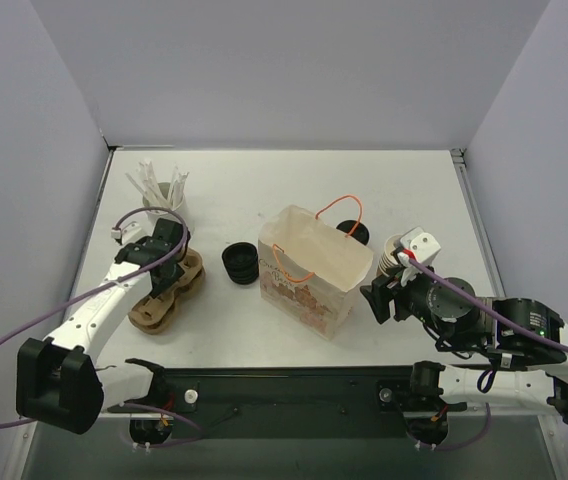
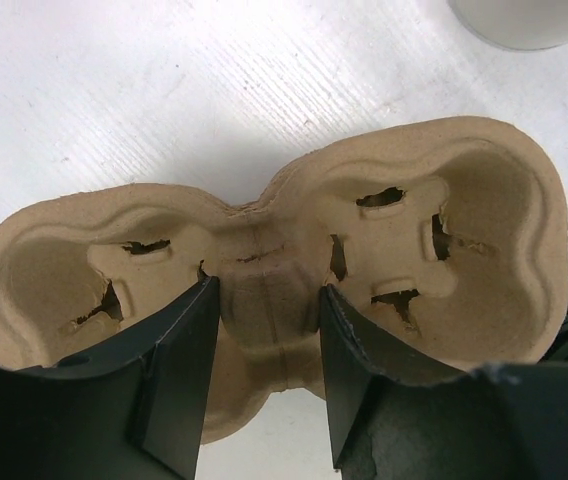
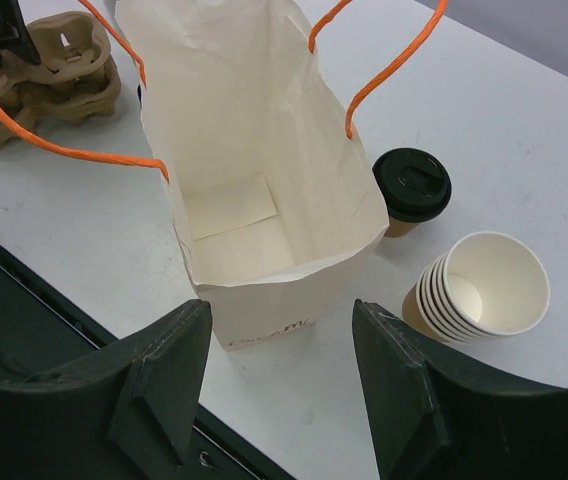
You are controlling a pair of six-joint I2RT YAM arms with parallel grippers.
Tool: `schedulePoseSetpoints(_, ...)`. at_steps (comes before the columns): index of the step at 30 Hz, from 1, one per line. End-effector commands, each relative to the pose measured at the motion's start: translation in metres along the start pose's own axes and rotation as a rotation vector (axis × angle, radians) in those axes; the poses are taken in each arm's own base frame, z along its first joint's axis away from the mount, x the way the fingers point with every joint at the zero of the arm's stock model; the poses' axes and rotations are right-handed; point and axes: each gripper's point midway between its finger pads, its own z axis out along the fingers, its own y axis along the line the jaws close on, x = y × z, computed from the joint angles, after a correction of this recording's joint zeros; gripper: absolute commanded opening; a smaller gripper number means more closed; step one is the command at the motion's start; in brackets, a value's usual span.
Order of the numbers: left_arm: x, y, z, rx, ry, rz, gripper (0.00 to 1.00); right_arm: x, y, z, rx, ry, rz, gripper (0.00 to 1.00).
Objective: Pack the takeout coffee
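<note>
The takeout coffee (image 1: 356, 232), a brown paper cup with a black lid, stands on the table behind the right end of the open white paper bag (image 1: 309, 290). In the right wrist view the coffee (image 3: 412, 185) stands just right of the bag (image 3: 264, 120), whose inside is bare. My right gripper (image 1: 372, 298) is open and empty, high at the bag's near right corner, and it also shows in the right wrist view (image 3: 282, 315). My left gripper (image 2: 269, 290) is shut on the middle ridge of a brown pulp cup carrier (image 2: 464, 220) at the left (image 1: 154, 310).
A stack of lidless brown cups (image 3: 484, 285) stands upright right of the coffee. A stack of black lids (image 1: 239, 263) sits left of the bag. A white cup with utensils (image 1: 164, 200) stands behind the carrier. The bag's orange handles (image 3: 384, 70) arch over its mouth.
</note>
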Motion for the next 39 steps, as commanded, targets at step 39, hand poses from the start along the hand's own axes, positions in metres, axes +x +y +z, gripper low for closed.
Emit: schedulePoseSetpoints(39, -0.032, -0.209, -0.390, 1.436, -0.214, 0.773, 0.48, -0.005, -0.054, -0.030, 0.168, -0.146, 0.177, 0.58)
